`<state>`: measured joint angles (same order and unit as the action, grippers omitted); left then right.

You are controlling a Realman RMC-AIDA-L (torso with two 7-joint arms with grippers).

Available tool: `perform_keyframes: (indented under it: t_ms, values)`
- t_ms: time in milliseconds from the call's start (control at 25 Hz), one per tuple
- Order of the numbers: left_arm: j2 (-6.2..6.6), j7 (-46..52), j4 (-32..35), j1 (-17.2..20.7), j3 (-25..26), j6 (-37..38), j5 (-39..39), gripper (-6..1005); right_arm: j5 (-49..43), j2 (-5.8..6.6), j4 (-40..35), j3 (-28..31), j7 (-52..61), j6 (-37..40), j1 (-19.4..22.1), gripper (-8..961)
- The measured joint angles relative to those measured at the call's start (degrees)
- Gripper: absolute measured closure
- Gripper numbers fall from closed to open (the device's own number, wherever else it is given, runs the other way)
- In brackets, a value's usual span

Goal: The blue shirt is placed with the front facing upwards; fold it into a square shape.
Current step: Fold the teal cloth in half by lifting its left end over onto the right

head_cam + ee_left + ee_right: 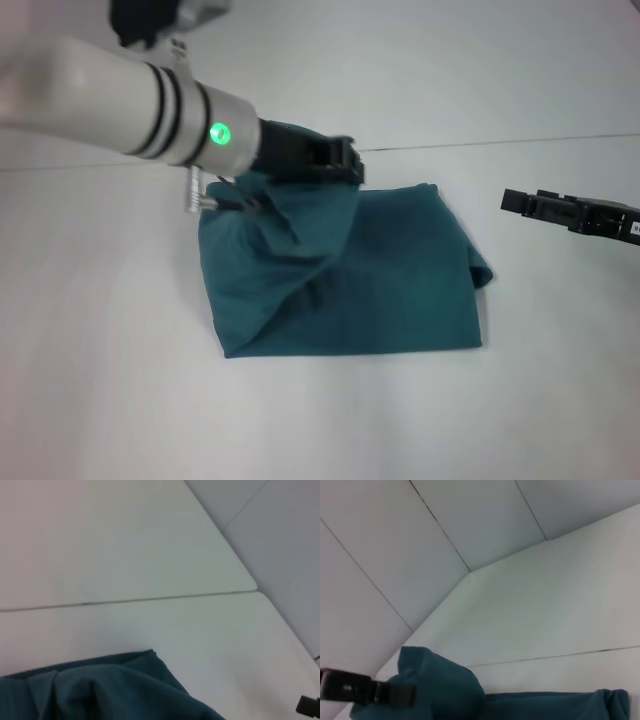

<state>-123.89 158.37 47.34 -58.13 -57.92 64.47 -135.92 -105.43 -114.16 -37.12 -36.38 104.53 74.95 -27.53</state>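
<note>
Left gripper (335,160) clamped on lifted fold of shirt (390,285) on table (100,380); right gripper (520,203) beside, finger state indiscernible.

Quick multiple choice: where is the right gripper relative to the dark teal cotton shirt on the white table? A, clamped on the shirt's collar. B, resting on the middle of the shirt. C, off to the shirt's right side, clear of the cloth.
C: in the head view the right gripper sits beyond the right edge of the dark teal cotton shirt, touching no cloth.
</note>
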Motion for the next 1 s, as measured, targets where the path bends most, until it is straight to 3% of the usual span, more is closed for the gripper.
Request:
perform_keyframes:
  t_ms: [200, 520, 720, 1000]
  values:
    - [-0.33, 0.0, -2.8, -1.56, -2.85, -2.57, 1.39, 924, -0.04, -0.01, 0.02, -0.03, -0.01, -0.17, 0.22, 37]
    - [-0.49, 0.18, -3.51, -2.45, -3.04, -4.03, 1.72, 916, -0.13, -0.01, 0.14, -0.11, -0.03, -0.16, 0.43, 38]
    - [-0.09, -2.69, -7.75, -3.99, -2.96, -6.32, 5.59, 898, -0.17, -0.01, 0.2, -0.41, -0.03, -0.24, 0.46, 37]
    - [-0.37, -5.16, -8.21, -4.23, -3.16, -7.47, 8.85, 841, -0.22, -0.01, 0.46, -0.52, -0.06, -0.43, 0.5, 38]
